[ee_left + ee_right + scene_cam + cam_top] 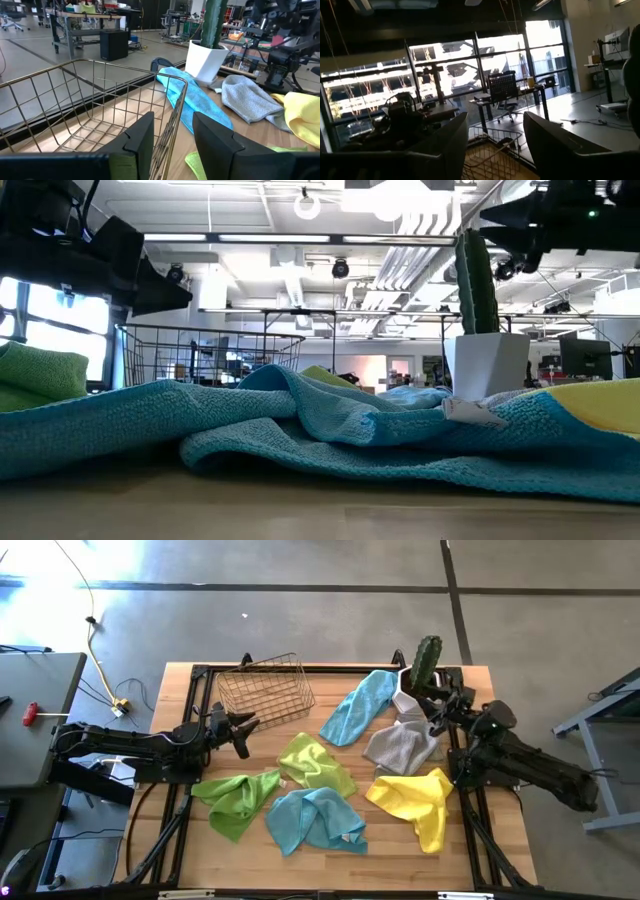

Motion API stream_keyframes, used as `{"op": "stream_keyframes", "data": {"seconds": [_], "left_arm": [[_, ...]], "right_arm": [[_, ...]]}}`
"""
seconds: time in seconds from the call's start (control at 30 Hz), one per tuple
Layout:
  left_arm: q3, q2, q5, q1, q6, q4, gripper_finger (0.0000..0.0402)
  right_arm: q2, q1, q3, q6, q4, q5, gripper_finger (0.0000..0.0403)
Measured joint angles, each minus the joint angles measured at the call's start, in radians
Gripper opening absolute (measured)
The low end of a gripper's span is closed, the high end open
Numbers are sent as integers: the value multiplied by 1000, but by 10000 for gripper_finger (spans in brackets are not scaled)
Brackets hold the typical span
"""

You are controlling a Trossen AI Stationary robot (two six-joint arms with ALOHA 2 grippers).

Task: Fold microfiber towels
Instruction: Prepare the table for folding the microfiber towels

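Six towels spread loose on the counter point(470, 850), none folded. Near the front edge: lime green towel point(238, 800), light blue towel point(312, 820), yellow towel point(418, 800). In the middle: second lime green towel point(314, 762). Toward the back right corner: second light blue towel point(358, 707) and grey towel point(402, 745), beside a potted cactus point(424, 665). Wire basket point(266, 690) at the back edge. Left hand point(245, 732) by the basket, fingers spread, holding nothing. Right hand point(437, 715) (up near the cactus) spread too, empty.

Empty wire basket point(266, 688) at the table's point(480, 840) far edge, potted cactus point(424, 662) in a white pot nearby.
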Motion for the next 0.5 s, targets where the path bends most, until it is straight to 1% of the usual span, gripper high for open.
{"op": "stream_keyframes", "data": {"seconds": [0.1,0.27,0.5], "left_arm": [[0,0,0,0,0,0,127],[0,0,0,0,0,0,127],[0,0,0,0,0,0,127]], "right_arm": [[103,15,48,-37,-58,23,181],[278,47,113,-82,-149,95,181],[456,106,183,-88,-231,103,181]]}}
